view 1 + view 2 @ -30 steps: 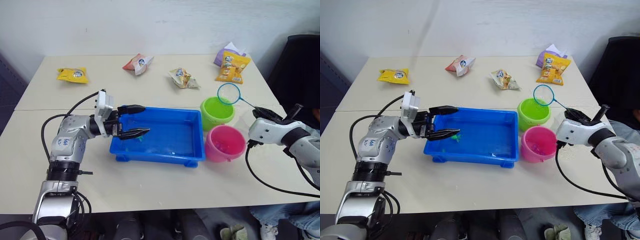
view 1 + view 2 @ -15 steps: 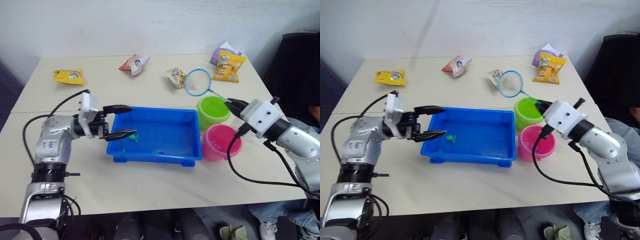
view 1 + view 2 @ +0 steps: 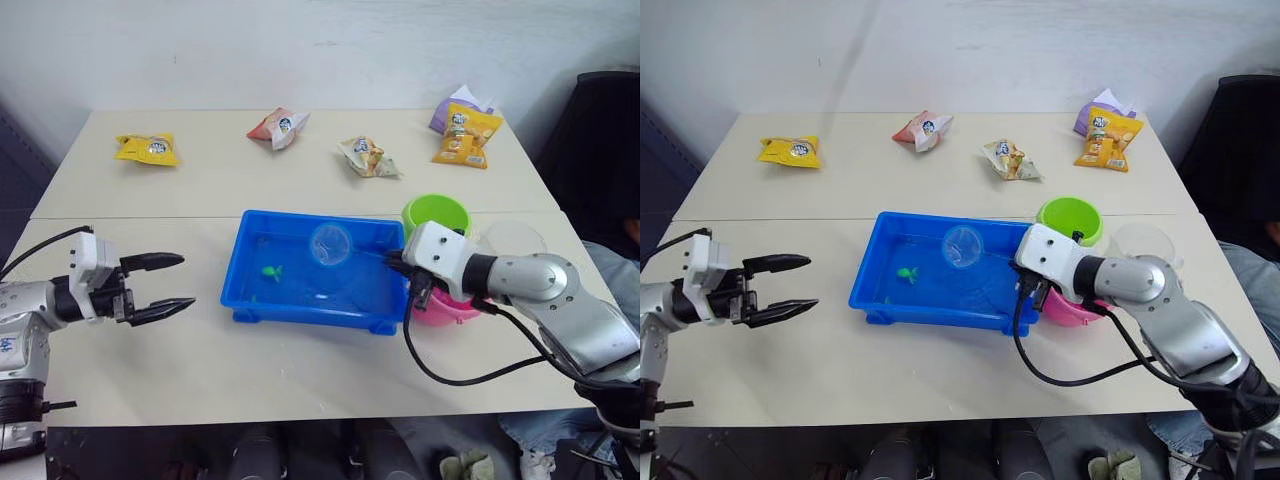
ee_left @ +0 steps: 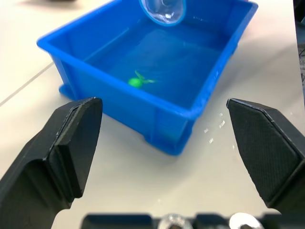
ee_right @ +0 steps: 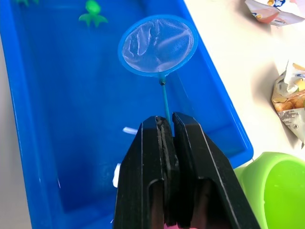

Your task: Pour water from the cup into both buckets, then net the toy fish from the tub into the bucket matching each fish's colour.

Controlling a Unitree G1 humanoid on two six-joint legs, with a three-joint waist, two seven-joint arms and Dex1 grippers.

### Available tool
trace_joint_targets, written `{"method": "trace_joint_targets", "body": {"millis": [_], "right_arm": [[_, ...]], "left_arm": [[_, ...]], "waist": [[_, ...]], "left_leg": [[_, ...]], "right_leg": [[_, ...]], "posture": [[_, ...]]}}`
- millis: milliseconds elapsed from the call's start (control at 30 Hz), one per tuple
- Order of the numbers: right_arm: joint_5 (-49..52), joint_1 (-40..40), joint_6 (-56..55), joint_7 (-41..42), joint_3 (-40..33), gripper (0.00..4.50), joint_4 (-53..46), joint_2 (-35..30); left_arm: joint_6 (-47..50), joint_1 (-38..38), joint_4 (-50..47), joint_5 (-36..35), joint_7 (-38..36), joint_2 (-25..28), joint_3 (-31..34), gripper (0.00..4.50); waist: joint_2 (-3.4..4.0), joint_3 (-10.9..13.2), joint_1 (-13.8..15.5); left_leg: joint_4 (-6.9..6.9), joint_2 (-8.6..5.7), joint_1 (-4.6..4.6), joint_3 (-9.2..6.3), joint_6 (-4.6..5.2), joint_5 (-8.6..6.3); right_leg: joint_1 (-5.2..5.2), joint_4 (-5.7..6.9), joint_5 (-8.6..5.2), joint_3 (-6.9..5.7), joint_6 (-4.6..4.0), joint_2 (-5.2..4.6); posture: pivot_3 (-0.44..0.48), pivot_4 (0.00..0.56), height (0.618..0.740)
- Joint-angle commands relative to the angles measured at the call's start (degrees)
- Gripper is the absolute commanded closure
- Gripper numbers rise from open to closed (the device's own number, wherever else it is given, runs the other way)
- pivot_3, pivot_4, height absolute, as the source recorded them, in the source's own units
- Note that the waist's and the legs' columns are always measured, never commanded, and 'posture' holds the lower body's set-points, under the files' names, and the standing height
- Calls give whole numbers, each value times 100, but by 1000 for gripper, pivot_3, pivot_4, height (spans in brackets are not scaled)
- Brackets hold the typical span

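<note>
The blue tub (image 3: 300,300) sits mid-table with water in it. A small green toy fish (image 3: 270,270) lies in its left half. My right gripper (image 3: 394,262) is shut on the net's thin handle at the tub's right end. It holds the blue-rimmed net hoop (image 5: 157,46) over the water, apart from the fish (image 5: 93,9). The lime green bucket (image 3: 436,215) stands just right of the tub. The pink bucket (image 3: 440,308) in front of it is mostly hidden by my right arm. The clear cup (image 3: 1140,242) stands right of the buckets. My left gripper (image 3: 188,280) is open and empty over the table, left of the tub.
Several snack packets lie along the far side of the table: yellow (image 3: 146,150), red and white (image 3: 277,126), pale (image 3: 368,157) and orange (image 3: 466,135). A black chair (image 3: 600,140) stands off the table's right edge. A black cable (image 3: 450,370) loops under my right arm.
My right arm has swung the net from above the green bucket leftward and down over the tub. My left gripper has drawn back from the tub's left rim, still open.
</note>
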Motion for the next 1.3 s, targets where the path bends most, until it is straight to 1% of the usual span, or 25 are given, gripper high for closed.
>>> {"method": "trace_joint_targets", "body": {"millis": [33,133,233,333,500,667,800,1067,1300], "right_arm": [[-380,-49,-252,126,-38,4500,-144,-141],[-660,15,-449,284,-19,4500,-125,-302],[-1015,90,-711,504,47,4500,-67,-568],[-961,145,-656,743,49,4500,-179,-530],[-1089,-355,-271,966,505,4500,106,49],[-1394,-721,17,1458,1171,4500,350,170],[-1620,-1110,7,1593,1548,4500,661,557],[-1687,-1564,-118,1913,1930,4500,1227,1324],[-1886,-1921,-370,1977,2132,4500,1906,1893]], "left_arm": [[138,216,-447,-257,-63,241,357,16],[183,499,-615,-246,-146,381,465,16],[99,581,-574,-124,47,366,501,16],[116,632,-505,-130,102,347,499,16],[1,619,-543,29,-51,397,190,16],[-105,492,-483,160,-83,478,70,16],[-107,461,-470,209,-45,480,47,16],[-39,415,-607,183,88,400,-60,16],[-26,398,-603,188,138,382,-162,16]], "waist": [[0,0,-8],[0,0,-13],[0,0,-13],[-1,-1,-12],[-1,0,-58],[-1,0,-55],[-1,-1,-60],[-2,-2,-143],[-2,-2,-157]], "left_leg": [[0,0,0,0,0,0],[0,1,1,0,-1,0],[-2,0,2,3,-1,-1],[-2,1,3,3,-1,-1],[-2,6,6,9,-3,-1],[-2,7,4,10,-5,-2],[-2,6,4,13,-4,-2],[-2,8,3,14,-7,-3],[-2,8,3,15,-7,-3]], "right_leg": [[0,1,0,1,0,0],[0,0,0,1,0,2],[0,0,0,0,0,3],[0,-1,0,1,0,6],[-3,4,0,0,-1,16],[-6,1,0,-2,-3,17],[-7,3,0,-4,-3,16],[-9,7,0,-11,-3,18],[-11,10,0,-16,-3,18]], "posture": [[0,150,739],[0,150,739],[0,150,739],[0,150,739],[0,150,739],[0,150,739],[0,150,739],[0,150,739],[0,150,739]]}}
